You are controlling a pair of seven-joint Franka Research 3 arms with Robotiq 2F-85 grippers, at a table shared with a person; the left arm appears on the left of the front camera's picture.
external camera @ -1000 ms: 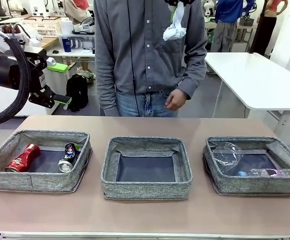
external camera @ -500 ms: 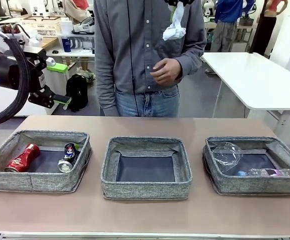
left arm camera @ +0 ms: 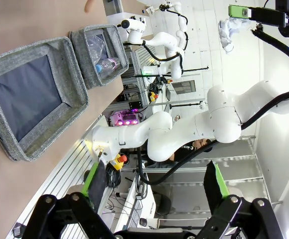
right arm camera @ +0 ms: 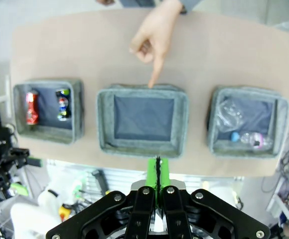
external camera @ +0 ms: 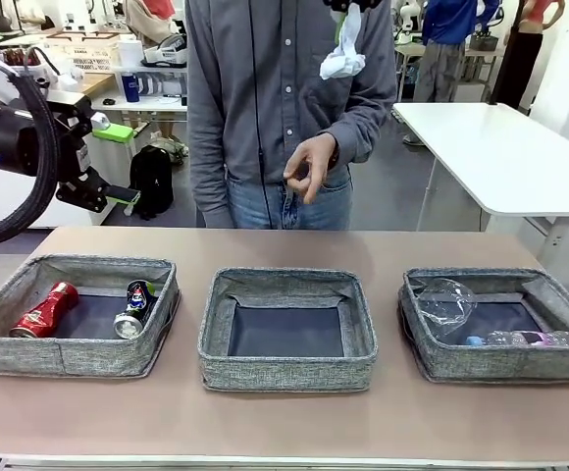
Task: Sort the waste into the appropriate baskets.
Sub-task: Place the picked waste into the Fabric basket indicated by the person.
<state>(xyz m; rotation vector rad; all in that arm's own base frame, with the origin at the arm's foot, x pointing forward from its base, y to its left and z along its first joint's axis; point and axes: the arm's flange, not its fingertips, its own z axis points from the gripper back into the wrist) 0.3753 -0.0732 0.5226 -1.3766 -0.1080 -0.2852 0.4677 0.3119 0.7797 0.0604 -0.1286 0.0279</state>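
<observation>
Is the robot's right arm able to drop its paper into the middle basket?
Probably yes. The right gripper, shut on the white paper wad, hangs high above the middle basket, which lies open. The person's hand points at its far rim, not over it.

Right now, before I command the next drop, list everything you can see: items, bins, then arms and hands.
Baskets: three, grey, in a row on the table.
Red can: one, crushed, left basket.
Dark can: one, silver ends, left basket.
Clear plastic: one, crumpled, right basket.
Bottle: one, clear, blue cap, right basket.
White paper wad: one, gripped high above the middle basket.
Person's hand: one, pointing down toward the middle basket.
Left claw: open, raised.
Right claw: shut on the wad.
</observation>
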